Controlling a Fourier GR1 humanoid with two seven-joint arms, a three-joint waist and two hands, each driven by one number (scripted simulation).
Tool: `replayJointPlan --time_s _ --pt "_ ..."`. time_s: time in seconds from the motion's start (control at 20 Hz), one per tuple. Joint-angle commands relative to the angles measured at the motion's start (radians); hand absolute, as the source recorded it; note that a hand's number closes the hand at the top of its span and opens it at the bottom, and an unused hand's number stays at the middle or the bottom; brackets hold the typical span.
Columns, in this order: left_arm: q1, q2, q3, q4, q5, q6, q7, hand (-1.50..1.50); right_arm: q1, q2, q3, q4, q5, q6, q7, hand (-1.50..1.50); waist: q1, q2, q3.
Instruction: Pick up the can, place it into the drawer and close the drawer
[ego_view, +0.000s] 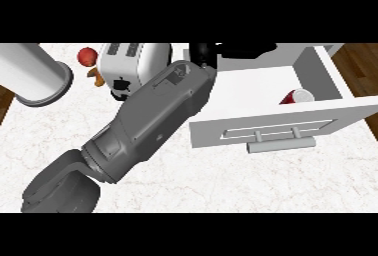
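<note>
A black hand (221, 50) is hovering at twelve o'clock over the open drawer (258, 80); I cannot tell its fingers' state. The can (297, 96) is standing inside, toward two o'clock. The grey forearm (151, 122) is crossing the toaster (129, 62), beside a white cylinder (33, 75).

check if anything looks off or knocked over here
The red can stands upright in the open white drawer, against the front right corner. Nothing looks spilled or damaged. The toaster stands upright on the counter.
</note>
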Motion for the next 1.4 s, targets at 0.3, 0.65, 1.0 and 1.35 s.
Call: replayJointPlan --time_s 0.3,0.65,1.0,1.35 --pt "0.007 0.000 0.011 -0.025 0.062 -0.034 -0.096 -1.50 -0.085 -0.052 0.028 -0.076 0.257 0.104 -0.195 -1.50 0.025 -0.002 0.000" --pt "-0.068 0.000 0.003 -0.020 0.072 0.017 -0.083 -1.50 -0.218 -0.050 0.203 -0.076 0.597 0.055 -0.212 -1.50 0.063 -0.003 -0.001" --pt "-0.039 0.000 0.029 -0.008 0.087 -0.032 -0.078 -1.50 -0.292 -0.025 0.440 0.011 0.980 -0.014 -0.284 -1.50 0.085 -0.007 -0.001" --pt "-0.059 0.016 0.040 -0.020 0.046 -0.009 -0.026 -1.50 -0.527 -0.043 0.591 0.265 1.237 -0.156 -0.259 -1.50 0.109 -0.016 -0.002"
